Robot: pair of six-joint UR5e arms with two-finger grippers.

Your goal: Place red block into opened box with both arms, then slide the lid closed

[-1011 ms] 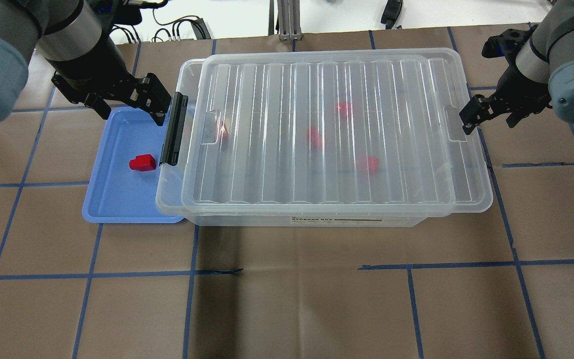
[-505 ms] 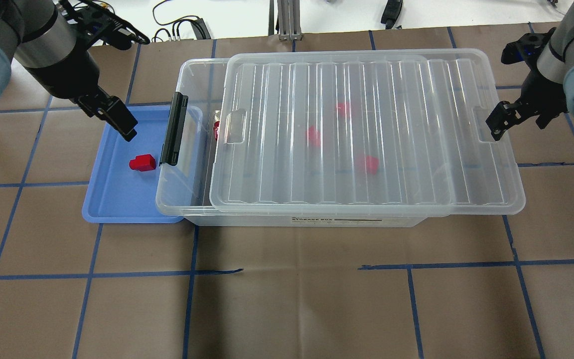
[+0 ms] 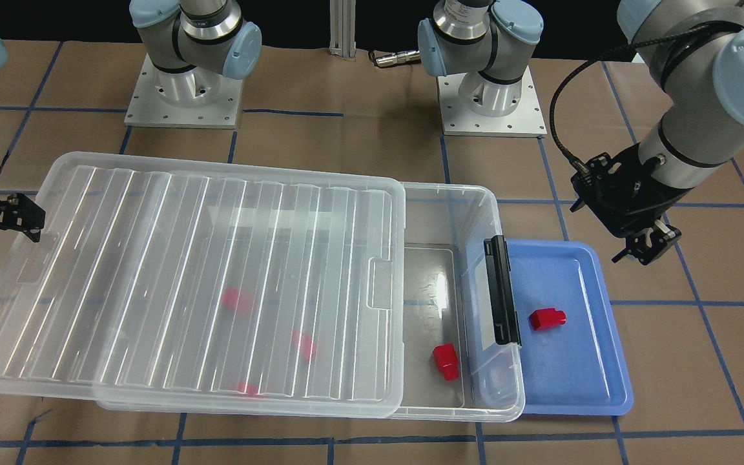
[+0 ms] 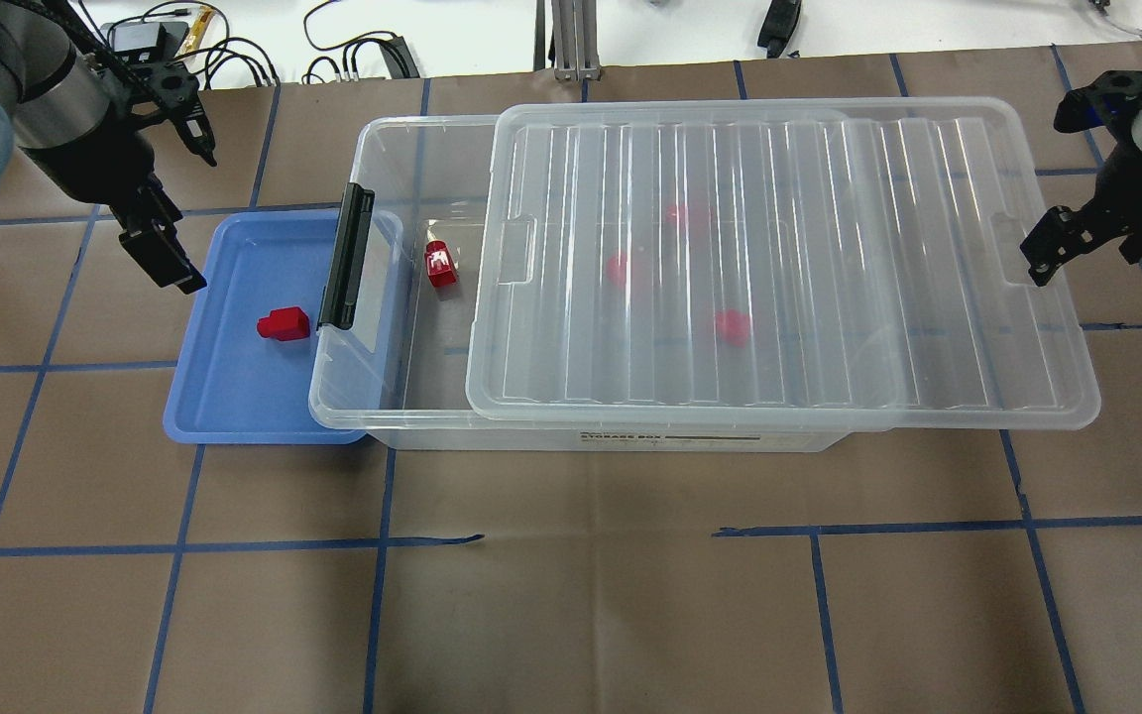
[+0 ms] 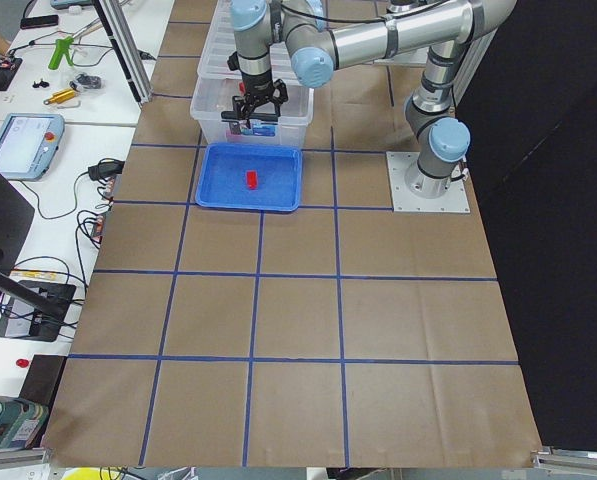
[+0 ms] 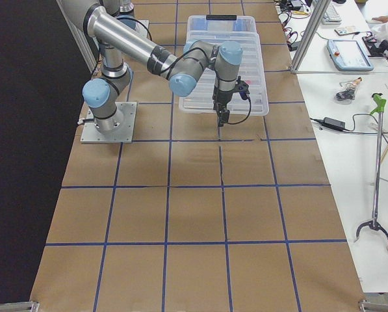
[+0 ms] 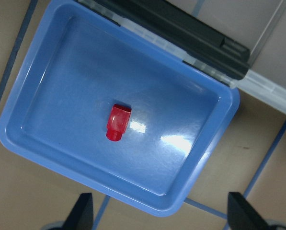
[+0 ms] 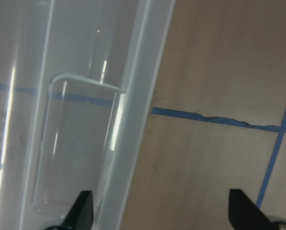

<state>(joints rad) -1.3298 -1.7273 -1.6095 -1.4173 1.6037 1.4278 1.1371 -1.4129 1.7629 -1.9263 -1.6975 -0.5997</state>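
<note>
One red block (image 4: 284, 323) (image 7: 118, 122) lies in the blue tray (image 4: 234, 397). My left gripper (image 4: 172, 266) (image 7: 162, 213) hangs open above the tray's left rim, empty. The clear box (image 4: 383, 139) is uncovered at its left end, by the black latch bar (image 4: 348, 258). A second red block (image 4: 441, 265) (image 3: 445, 360) lies in that uncovered part. Three more show blurred under the ribbed lid (image 4: 779, 258), which overhangs the box on the right. My right gripper (image 4: 1042, 266) (image 8: 162, 213) is open astride the lid's right rim, one finger by the recessed tab (image 8: 75, 143).
The blue tray butts against the box's latch end and sits partly under it. Both arm bases (image 3: 185, 97) stand on the near side of the box. Cables and a metal post (image 4: 571, 45) lie along the far edge. Brown paper with a blue tape grid covers the table (image 4: 581, 595).
The lid has slid well to the right with my right gripper, uncovering the box's left end and one block. My left gripper drew back left from the latch bar to the tray's left rim.
</note>
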